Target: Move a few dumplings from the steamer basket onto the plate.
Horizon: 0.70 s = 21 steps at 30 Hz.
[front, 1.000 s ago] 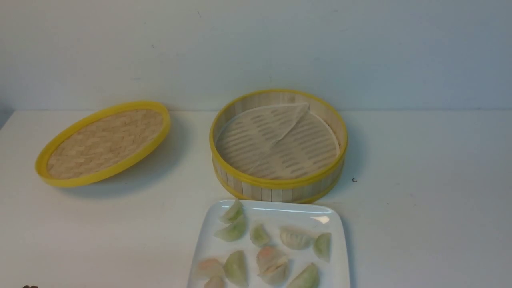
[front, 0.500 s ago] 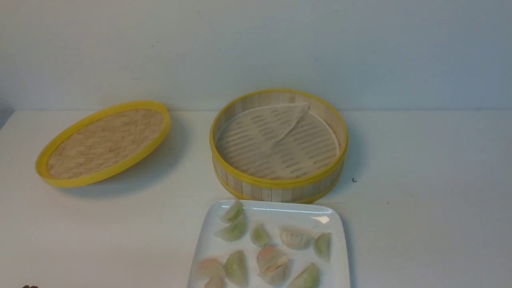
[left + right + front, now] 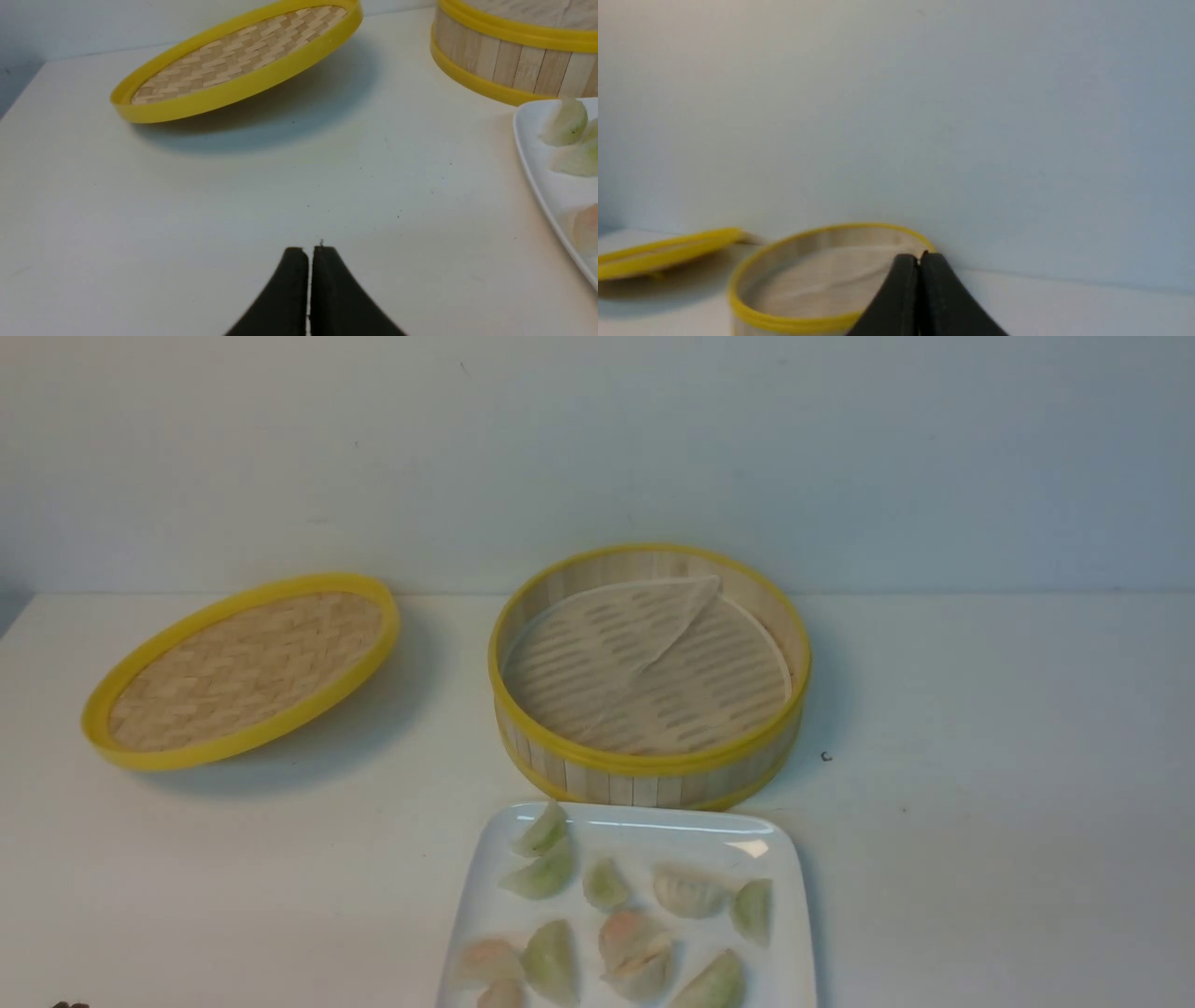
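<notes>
the basket (image 3: 782, 644) stands mid-table with only a liner (image 3: 616, 644), folded over at its far right, on its floor. just in front of it, the plate (image 3: 653, 826) carries the pink dumplings (image 3: 635, 938) among green dumplings (image 3: 546, 875). the central pink one lies with its long axis running near to far; another (image 3: 485, 959) at the plate's left lies roughly left to right. the lid (image 3: 243, 667) rests tilted, well to the left. the left gripper (image 3: 309, 254) is closed and empty above bare table (image 3: 233, 196); the right gripper (image 3: 919, 261) is likewise pressed closed, holding nothing.
</notes>
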{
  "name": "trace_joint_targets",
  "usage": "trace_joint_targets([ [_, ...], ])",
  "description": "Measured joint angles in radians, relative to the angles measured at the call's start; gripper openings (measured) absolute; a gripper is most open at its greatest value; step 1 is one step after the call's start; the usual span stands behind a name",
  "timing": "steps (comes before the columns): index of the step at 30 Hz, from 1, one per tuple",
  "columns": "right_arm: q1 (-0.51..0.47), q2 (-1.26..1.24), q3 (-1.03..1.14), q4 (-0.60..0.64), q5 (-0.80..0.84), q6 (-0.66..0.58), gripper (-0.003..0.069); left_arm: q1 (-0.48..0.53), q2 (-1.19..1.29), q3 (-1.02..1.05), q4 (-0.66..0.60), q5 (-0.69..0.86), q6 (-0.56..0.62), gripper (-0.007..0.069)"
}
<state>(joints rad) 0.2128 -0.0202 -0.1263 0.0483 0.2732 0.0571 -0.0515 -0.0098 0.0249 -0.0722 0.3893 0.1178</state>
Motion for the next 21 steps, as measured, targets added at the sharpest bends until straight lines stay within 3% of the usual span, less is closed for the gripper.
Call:
trace_joint_targets([
  [3,-0.131,0.002,0.081,0.000,0.018,0.000,-0.0015,0.000,0.000,0.000,0.000,0.000,0.000,-0.0006],
  [8,-0.253,0.002,0.154,0.000,0.035,0.000,-0.0015,0.000,0.000,0.000,0.000,0.000,0.000,-0.0006],
  [16,-0.282,0.002,0.151,-0.015,0.102,-0.011,-0.0015,0.000,0.000,0.000,0.000,0.000,0.000,-0.0006],
  [21,-0.227,0.002,0.151,-0.015,0.103,-0.011,-0.0015,0.000,0.000,0.000,0.000,0.000,0.000,-0.0006],
])
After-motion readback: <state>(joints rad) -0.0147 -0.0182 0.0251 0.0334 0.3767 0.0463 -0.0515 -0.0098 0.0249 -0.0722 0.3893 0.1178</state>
